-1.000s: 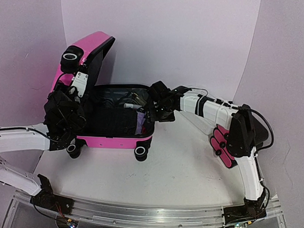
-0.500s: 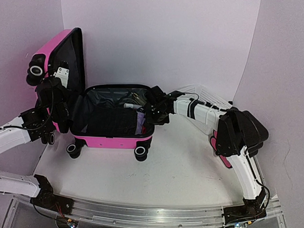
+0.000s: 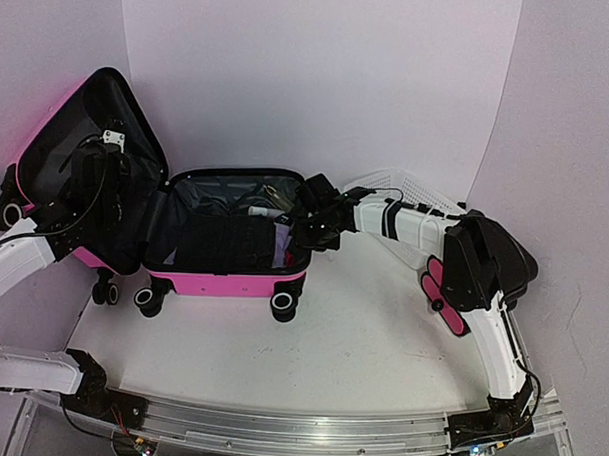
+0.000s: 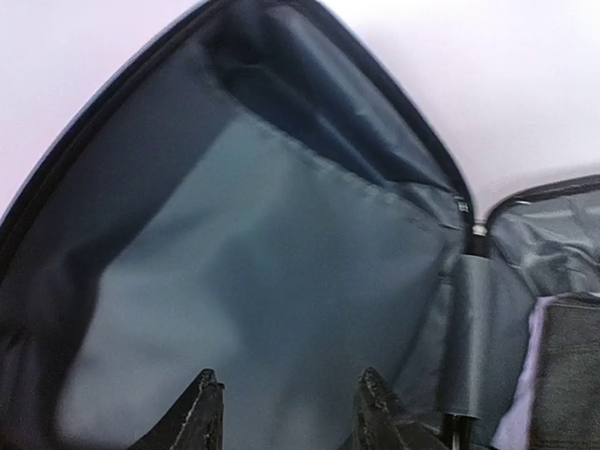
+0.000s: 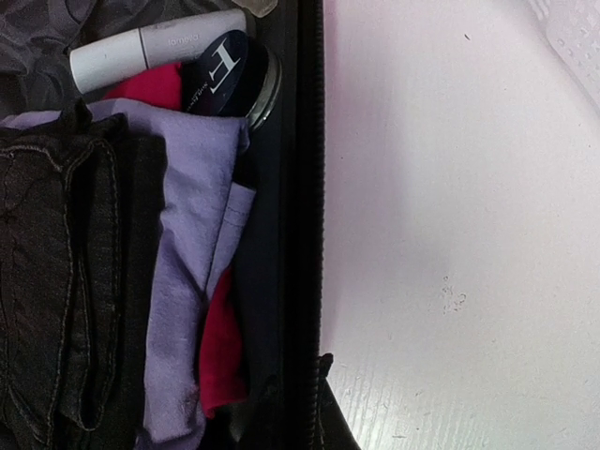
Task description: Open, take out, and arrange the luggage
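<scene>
The luggage (image 3: 228, 277) is lying open on the left part of the table (image 3: 361, 340). Its lid (image 3: 128, 122) is being pushed back by the left gripper (image 4: 286, 389), whose fingers are spread apart against the black lining with nothing between them. The right gripper (image 3: 313, 220) is being held at the right rim of the lower half; it is closed. The lid should be lowered slowly while the lower half is being steadied, so that the jeans (image 5: 66, 281), the purple cloth (image 5: 187, 253) and the white tube (image 5: 155, 47) are not being shaken out. Compared with half a second ago, the lid is being leaned much farther left, past upright, and the left arm is being carried outward with it.
</scene>
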`<state>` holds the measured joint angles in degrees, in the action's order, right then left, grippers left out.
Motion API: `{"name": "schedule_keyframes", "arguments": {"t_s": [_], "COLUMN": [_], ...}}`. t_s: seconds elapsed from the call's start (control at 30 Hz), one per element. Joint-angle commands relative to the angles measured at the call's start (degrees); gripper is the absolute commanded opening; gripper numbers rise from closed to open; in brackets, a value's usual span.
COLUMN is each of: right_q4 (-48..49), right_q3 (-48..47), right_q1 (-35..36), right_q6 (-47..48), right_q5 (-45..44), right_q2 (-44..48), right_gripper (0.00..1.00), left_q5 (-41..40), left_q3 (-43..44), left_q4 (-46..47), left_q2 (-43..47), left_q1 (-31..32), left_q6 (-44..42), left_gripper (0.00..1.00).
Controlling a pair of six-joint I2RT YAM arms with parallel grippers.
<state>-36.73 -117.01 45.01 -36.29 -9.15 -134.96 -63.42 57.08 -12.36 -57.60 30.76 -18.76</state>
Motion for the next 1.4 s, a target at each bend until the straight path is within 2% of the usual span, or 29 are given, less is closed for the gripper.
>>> {"name": "schedule_keyframes", "arguments": {"t_s": [0.0,0.2,0.33,0.4,0.53,0.77,0.97,1.1,1.2,1.3,1.37], "right_q4": [3.5,6.1,6.4,6.5,8.1,12.5,12.6,11.1,7.6,4.2,1.3], "right_q3": [4.5,8.4,9.4,10.1,12.7,17.1,18.2,18.6,20.7,25.0,27.8], "right_q1": [0.3,0.3,0.3,0.2,0.3,1.1,1.5,1.5,0.9,-0.3,-1.1], "right_q6": [-0.6,-2.1,-1.8,-1.9,-3.4,-6.6,-6.0,-2.8,4.0,10.3,13.2], "right_q5": [5.6,7.7,8.2,8.3,9.8,12.5,11.4,10.5,9.4,9.1,7.5], "right_q2": [3.1,4.5,4.9,5.4,6.5,9.3,11.7,15.0,21.6,28.5,32.9], "right_gripper": [0.0,0.0,0.0,0.0,0.0,0.0,0.01,0.38,0.66,0.84,0.9], "left_q5": [9.2,25.2,31.9,33.0,37.9,47.5,58.1,69.7,72.7,73.5,74.4], "left_q3": [6.3,18.8,29.0,31.3,30.9,24.9,22.4,20.8,21.1,21.2,21.3], "left_q4": [-12.2,-30.4,-39.2,-40.0,-40.1,-39.7,-36.3,-31.3,-29.2,-27.5,-26.0], "left_q2": [-0.9,-3.8,-7.6,-8.5,-8.5,-9.2,-11.6,-13.0,-15.4,-18.0,-20.3], "left_q1": [-0.2,-0.2,-0.2,-0.3,-0.5,-0.8,-0.7,-0.6,0.8,2.8,3.9], "left_q6": [10.9,20.6,23.1,24.5,27.8,35.3,37.6,38.7,39.3,39.2,39.1], "left_gripper": [0.55,0.79,0.83,0.86,0.91,0.91,0.91,0.92,0.93,0.93,0.93]}}
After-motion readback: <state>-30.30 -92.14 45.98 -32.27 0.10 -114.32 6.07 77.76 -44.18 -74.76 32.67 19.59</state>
